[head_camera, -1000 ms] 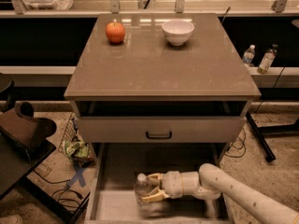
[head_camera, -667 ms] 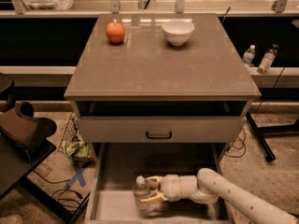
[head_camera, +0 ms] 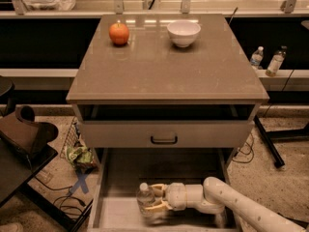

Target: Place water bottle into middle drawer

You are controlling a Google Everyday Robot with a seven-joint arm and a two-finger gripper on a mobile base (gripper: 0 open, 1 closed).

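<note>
The water bottle (head_camera: 145,197), clear plastic with a white cap, stands about upright inside the middle drawer (head_camera: 108,216), a wide pulled-out tray with a brown floor and pale side walls, at the bottom of the view. My gripper (head_camera: 153,200) reaches in from the lower right on a white arm, with its pale fingers (head_camera: 157,207) closed around the bottle's body. The bottle's lower part is blurred.
Above the tray sits a grey-fronted drawer with a black handle (head_camera: 163,140), slightly open. On the cabinet top are an apple (head_camera: 119,33) and a white bowl (head_camera: 183,32). Two small bottles (head_camera: 266,60) stand on a ledge at right. A dark chair (head_camera: 24,134) is at left.
The arm has barely moved the bottle inside the drawer tray, still gripped.
</note>
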